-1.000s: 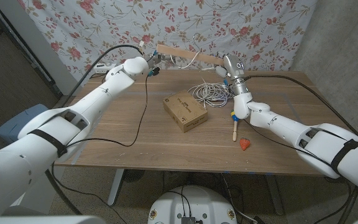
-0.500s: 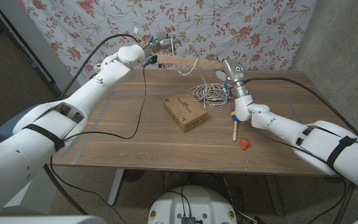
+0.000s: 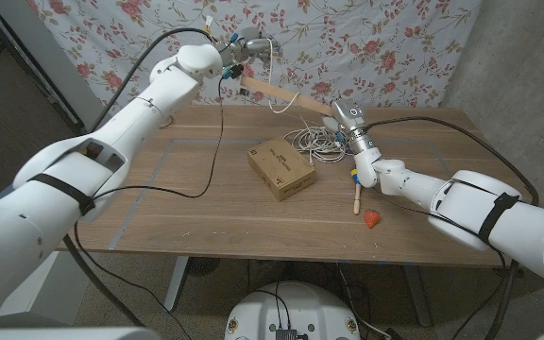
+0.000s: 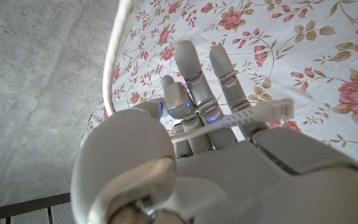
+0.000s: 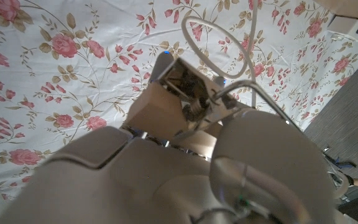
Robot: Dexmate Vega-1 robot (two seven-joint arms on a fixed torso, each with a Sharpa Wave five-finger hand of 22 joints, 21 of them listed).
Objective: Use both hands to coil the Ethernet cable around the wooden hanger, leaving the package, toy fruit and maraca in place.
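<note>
**Two robot hands holding a cable end and a wooden hanger above the table, cable trailing between them**

The left hand (image 3: 244, 49) is gripping the white cable high in front of the flowered backdrop (image 3: 395, 42), its fingers (image 4: 194, 93) reaching upward in the left wrist view with the Ethernet cable (image 3: 312, 140) plug lying across the back of the hand. The right hand (image 3: 348, 118) is clasping the hanger's lower end, so the bar is slanting down from near the left hand toward the right one. In the right wrist view the pale wooden end is sitting inside the closed fingers, with a white loop of cable curling just past it. Most of the cable is lying in a loose heap on the wooden table (image 3: 206, 212), just below the right hand and beside the hanger's low end. The cardboard package (image 3: 281, 170) is resting near the heap, on the side toward the robot. The maraca (image 3: 356, 189) is lying just beside the right forearm, and the toy strawberry (image 3: 373, 219) is sitting near its handle end, closer to the table's front edge.
</note>
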